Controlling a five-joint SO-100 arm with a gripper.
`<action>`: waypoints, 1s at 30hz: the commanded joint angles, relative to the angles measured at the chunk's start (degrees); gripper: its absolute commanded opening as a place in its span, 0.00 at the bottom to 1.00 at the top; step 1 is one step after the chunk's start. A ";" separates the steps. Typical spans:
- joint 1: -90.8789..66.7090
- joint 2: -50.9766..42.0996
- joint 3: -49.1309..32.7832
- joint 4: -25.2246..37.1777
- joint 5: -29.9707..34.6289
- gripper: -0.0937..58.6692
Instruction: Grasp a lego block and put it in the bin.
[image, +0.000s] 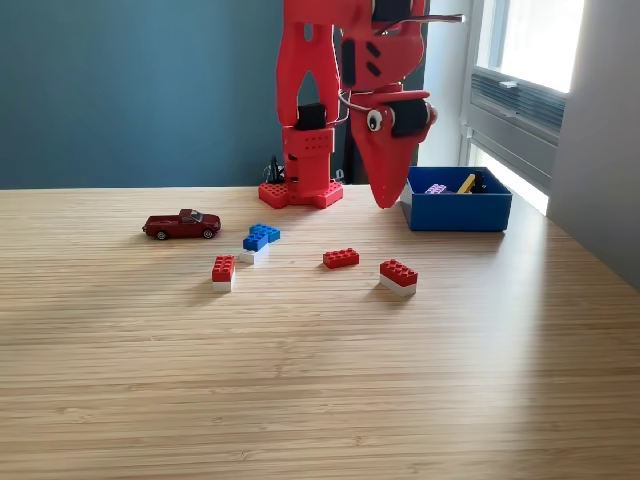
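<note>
Blocks already sit in your bin (458, 213) — the low blue box at the exterior view's right, resting on the counter (320, 380) close to the window side. Over its wall you can make out a pale purple piece (435, 188), a yellow piece (467, 183) leaning at a slant, and something dark behind them that is too small to name.

Your fingers (384, 196) hang in the air just to the exterior view's left of the bin, tip pointing down, clear of the counter and holding nothing. They look pressed together into one red wedge, though from this angle you cannot tell for sure whether a narrow gap remains.

Loose blocks lie well apart from the fingers, nearer the camera: a red block on a white one (398, 277) almost straight below and in front of the tip, a flat red block (341, 258) to its left, a second red-on-white stack (223, 272) further left, and a blue cluster with a white bit (258, 241) behind that. A dark red toy car (182, 225) stands at the far left.

Your arm (320, 80) rises upright from its red base (300, 192) at the counter's back edge, then folds over at the top of the view so the last link drops down toward the bin — a googly eye (374, 120) is stuck on it.
</note>
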 joint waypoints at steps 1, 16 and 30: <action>2.11 1.58 -1.93 -0.70 -1.05 0.00; 3.16 1.41 -1.49 -1.05 -1.76 0.00; 4.13 1.05 -1.49 -1.41 -2.11 0.00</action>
